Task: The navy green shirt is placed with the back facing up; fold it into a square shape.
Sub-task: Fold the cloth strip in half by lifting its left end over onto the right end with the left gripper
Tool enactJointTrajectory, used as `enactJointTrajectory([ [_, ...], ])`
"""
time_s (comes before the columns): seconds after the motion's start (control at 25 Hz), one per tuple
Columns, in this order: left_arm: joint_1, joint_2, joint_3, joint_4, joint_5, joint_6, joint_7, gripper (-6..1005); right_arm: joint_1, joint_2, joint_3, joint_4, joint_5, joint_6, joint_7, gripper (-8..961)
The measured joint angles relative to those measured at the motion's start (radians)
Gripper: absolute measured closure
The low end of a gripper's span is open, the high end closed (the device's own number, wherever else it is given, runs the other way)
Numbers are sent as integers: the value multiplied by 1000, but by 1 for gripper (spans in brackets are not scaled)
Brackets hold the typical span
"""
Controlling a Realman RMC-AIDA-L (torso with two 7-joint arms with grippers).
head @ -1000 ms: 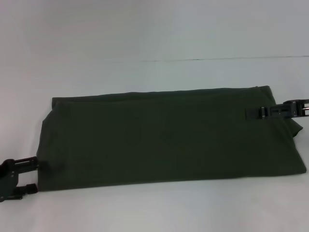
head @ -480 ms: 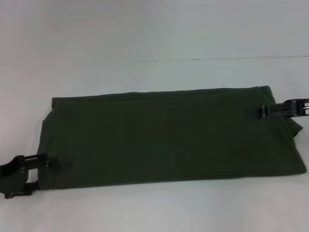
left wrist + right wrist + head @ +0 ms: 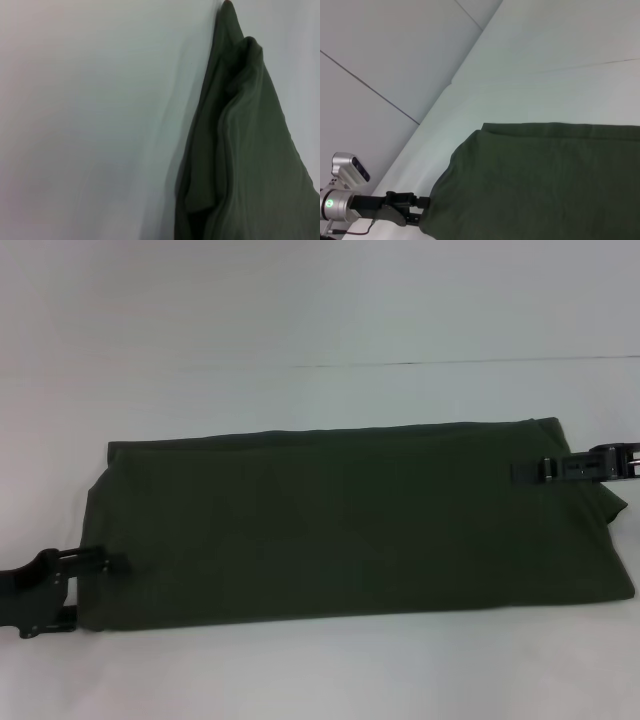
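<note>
The left claw (image 3: 92,590) sits at the shirt's near left corner, one finger (image 3: 100,562) above the cloth and one below, parted around the edge. The shirt (image 3: 350,525) lies folded into a long band on the white tabletop (image 3: 300,300), stretching between both claws. The right claw (image 3: 530,472) lies over its far right edge; I cannot tell its opening.

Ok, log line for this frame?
shirt: folded to long band on table | left gripper: open, straddling near-left corner | right gripper: over far-right edge | stage: pre-grasp
</note>
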Motion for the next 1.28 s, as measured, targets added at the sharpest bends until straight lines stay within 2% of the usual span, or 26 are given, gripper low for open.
enactJointTrajectory([
  [0.44,-5,0,-1,-6,3,5,-3,155,1,-3,4,0,0,0,6,30],
  [0.76,-6,2,2,-4,2,10,-1,304,1,-2,4,0,0,-1,8,30],
  [0.96,-6,2,2,-1,2,10,3,544,1,-2,4,0,0,-1,8,30],
  [1.28,-11,1,2,1,6,9,7,594,1,-2,4,0,0,0,8,31],
])
